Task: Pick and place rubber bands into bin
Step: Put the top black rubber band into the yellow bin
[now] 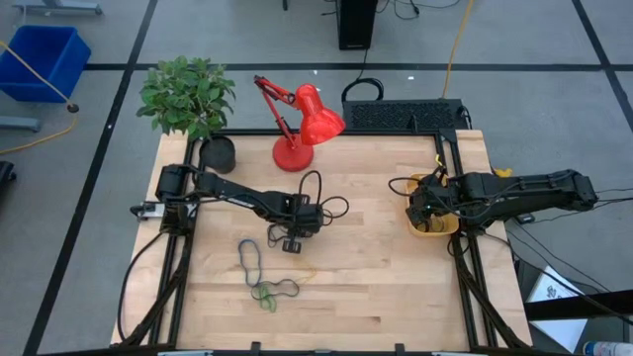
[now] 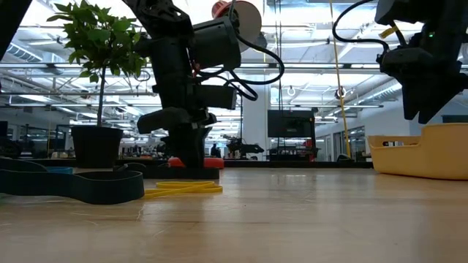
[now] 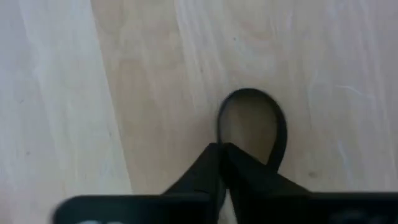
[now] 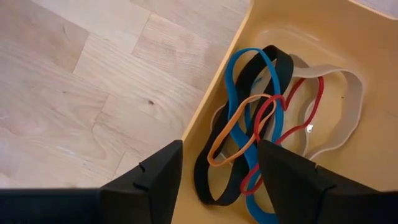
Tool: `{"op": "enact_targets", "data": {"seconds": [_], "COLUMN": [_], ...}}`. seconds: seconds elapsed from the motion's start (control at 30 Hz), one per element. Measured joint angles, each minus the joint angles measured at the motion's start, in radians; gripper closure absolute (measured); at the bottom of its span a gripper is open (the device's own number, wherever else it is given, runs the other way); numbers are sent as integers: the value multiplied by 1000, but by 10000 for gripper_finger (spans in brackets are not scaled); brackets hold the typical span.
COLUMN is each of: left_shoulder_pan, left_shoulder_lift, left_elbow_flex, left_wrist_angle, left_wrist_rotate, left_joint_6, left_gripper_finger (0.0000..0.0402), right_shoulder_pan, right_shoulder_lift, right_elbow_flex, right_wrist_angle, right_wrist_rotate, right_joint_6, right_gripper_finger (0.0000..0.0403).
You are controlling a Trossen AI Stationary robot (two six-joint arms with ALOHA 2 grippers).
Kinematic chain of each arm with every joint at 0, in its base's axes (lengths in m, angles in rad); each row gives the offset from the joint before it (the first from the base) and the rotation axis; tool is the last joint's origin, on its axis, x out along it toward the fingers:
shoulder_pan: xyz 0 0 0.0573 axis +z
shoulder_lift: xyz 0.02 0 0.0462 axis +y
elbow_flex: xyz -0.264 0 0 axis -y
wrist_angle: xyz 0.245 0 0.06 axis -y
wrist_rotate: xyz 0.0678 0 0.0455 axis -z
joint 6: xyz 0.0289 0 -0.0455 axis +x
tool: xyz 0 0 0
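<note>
Left gripper [image 3: 222, 149] fingers pinched together on a black rubber band [image 3: 252, 127] mid-table; it's light, floppy, best nipped at one strand. Right gripper [image 4: 217, 171] half open, empty, over the bin [image 1: 435, 225] at 3 o'clock; loose bands [image 1: 262, 275] lie at 6

Your two arms are dark, almost black, built of blocky jointed sections. The left arm [image 1: 242, 195] trails looping black cables near its wrist. The right arm [image 1: 524, 190] shows yellow bits. Each ends in two wedge-shaped black fingers [image 4: 146, 180].
</note>
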Motion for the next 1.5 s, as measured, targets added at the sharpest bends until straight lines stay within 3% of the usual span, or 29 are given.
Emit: {"op": "enact_targets", "data": {"seconds": [0.07,0.37,0.6,0.8,1.1,1.2,1.33,1.5], "left_shoulder_pan": [0,-3,-4,-2,-2,-3,-5,-10], "left_shoulder_lift": [0,-26,-129,-253,-383,-399,-400,-401], "left_elbow_flex": [0,-5,-5,-4,-2,-2,-3,-3], "left_wrist_angle": [1,-12,-32,42,235,310,376,423], "left_wrist_rotate": [-2,-33,-36,-55,-73,-73,-71,-71], "left_joint_6": [-8,-43,-50,-69,-73,-72,-70,-34], "left_gripper_finger": [391,394,395,395,393,397,392,397], "right_shoulder_pan": [0,0,0,5,34,49,67,69], "right_shoulder_lift": [0,-65,-148,-200,-162,-132,-73,31], "right_elbow_flex": [0,0,0,0,-53,-123,-244,-333], "right_wrist_angle": [3,31,123,489,1117,1315,1606,1764], "right_wrist_rotate": [4,111,161,142,-69,-135,-135,-135], "right_joint_6": [-9,-23,-63,-327,-698,-743,-748,-700], "right_gripper_finger": [201,200,198,201,196,196,200,202]}}
